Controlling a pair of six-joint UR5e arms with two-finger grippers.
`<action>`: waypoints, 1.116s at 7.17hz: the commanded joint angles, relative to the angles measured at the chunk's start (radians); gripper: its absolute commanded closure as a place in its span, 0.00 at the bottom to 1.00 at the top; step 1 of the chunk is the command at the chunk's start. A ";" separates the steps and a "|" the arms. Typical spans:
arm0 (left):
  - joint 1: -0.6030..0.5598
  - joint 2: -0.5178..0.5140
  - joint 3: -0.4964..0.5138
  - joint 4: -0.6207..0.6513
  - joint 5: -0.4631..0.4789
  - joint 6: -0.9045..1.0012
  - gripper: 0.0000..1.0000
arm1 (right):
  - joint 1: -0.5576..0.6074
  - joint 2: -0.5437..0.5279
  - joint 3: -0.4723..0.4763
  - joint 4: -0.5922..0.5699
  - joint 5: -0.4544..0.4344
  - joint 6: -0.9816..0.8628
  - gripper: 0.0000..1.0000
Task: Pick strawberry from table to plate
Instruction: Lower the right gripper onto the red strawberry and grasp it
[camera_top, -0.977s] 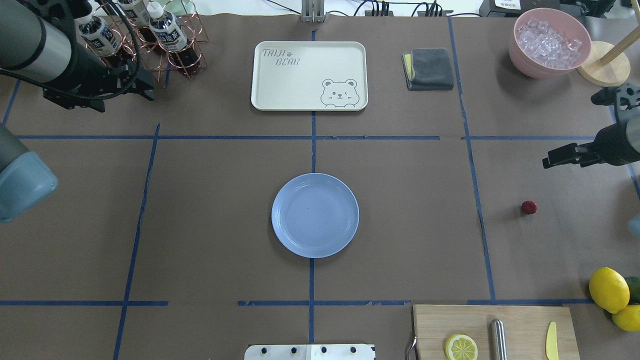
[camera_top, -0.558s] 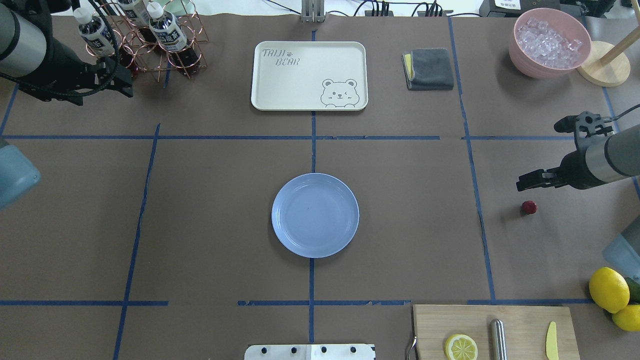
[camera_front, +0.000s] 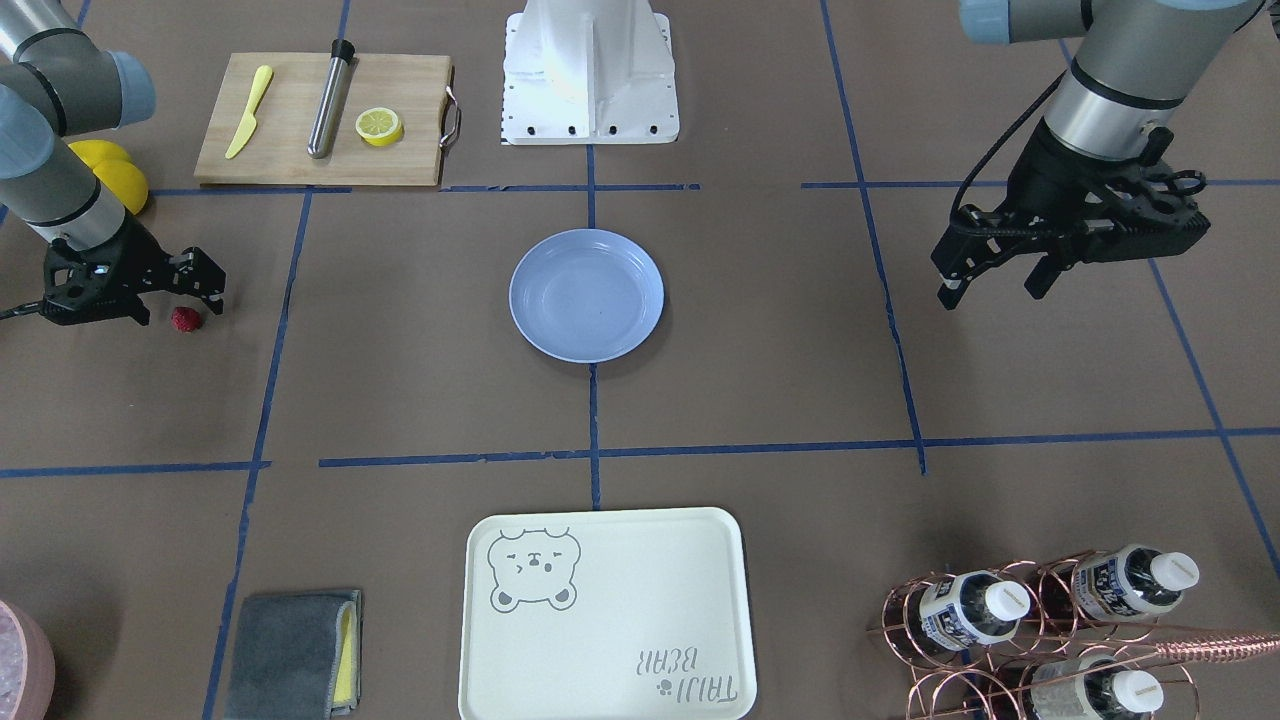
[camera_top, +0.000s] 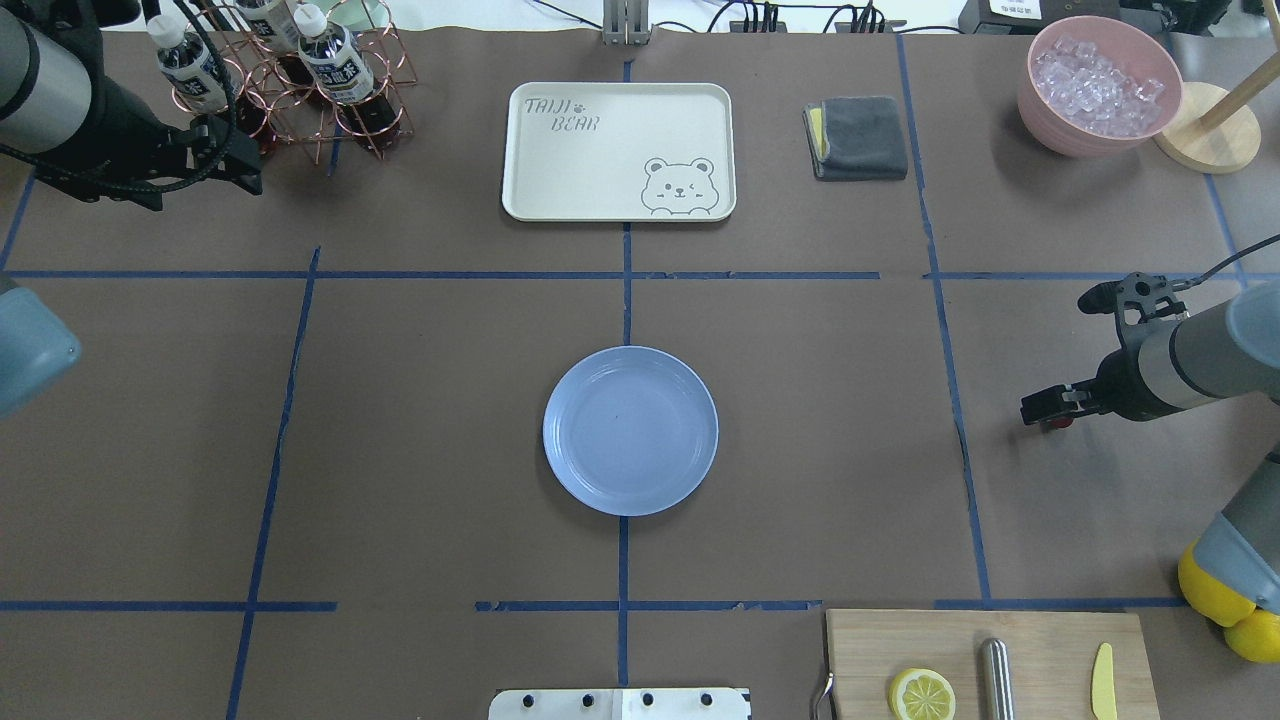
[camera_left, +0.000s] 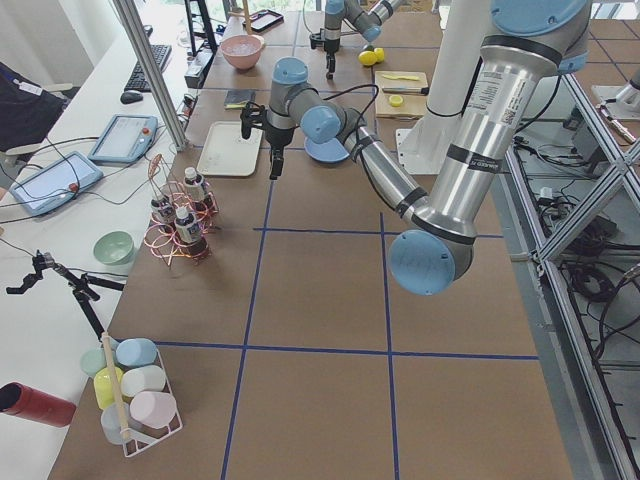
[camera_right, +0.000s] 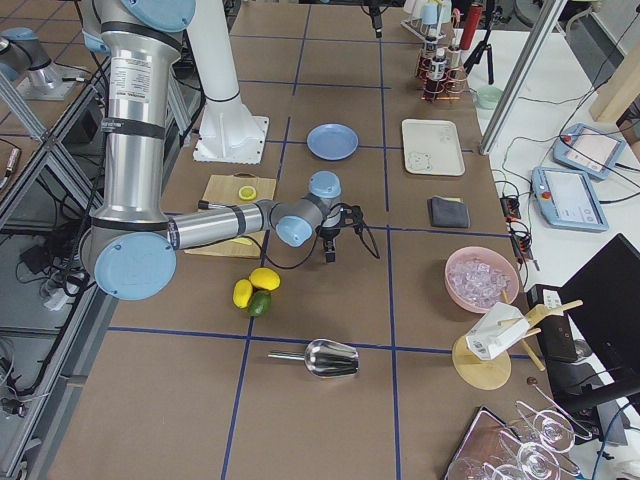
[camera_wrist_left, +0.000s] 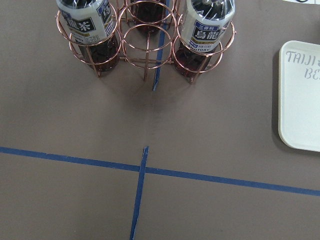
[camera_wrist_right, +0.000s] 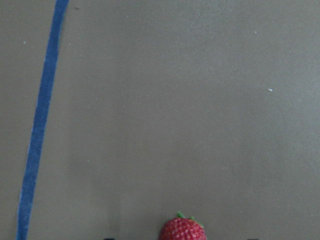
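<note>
The strawberry (camera_front: 184, 319) lies on the brown table (camera_top: 450, 400) at the robot's right, small and red with a green top. My right gripper (camera_front: 180, 310) hangs low over it, open, one finger on each side of the berry. From overhead the right gripper (camera_top: 1045, 408) covers nearly all of the berry. In the right wrist view the strawberry (camera_wrist_right: 182, 230) sits at the bottom edge. The light-blue plate (camera_top: 630, 430) rests empty at the table's middle, far from the berry. My left gripper (camera_front: 990, 292) is open and empty at the far left, near the bottle rack.
A cutting board (camera_top: 985, 660) with a lemon half, a metal rod and a yellow knife lies at the near right. Lemons (camera_top: 1250, 630) sit beside it, partly behind the right arm. The bear tray (camera_top: 618, 150), grey cloth (camera_top: 858, 137), ice bowl (camera_top: 1098, 85) and bottle rack (camera_top: 300, 70) line the far side.
My right gripper has come down and toward the strawberry, from beyond it to directly over it. The left arm drew back toward the left edge, then held still.
</note>
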 joint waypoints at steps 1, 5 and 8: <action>0.000 0.000 -0.001 0.000 0.000 0.000 0.00 | -0.001 -0.005 -0.002 0.000 0.002 -0.002 0.48; 0.000 0.002 0.002 0.002 0.000 -0.001 0.00 | 0.002 0.007 0.022 0.001 -0.003 -0.009 1.00; 0.000 0.031 -0.005 -0.005 0.000 0.003 0.00 | 0.039 0.082 0.137 -0.025 0.052 0.004 1.00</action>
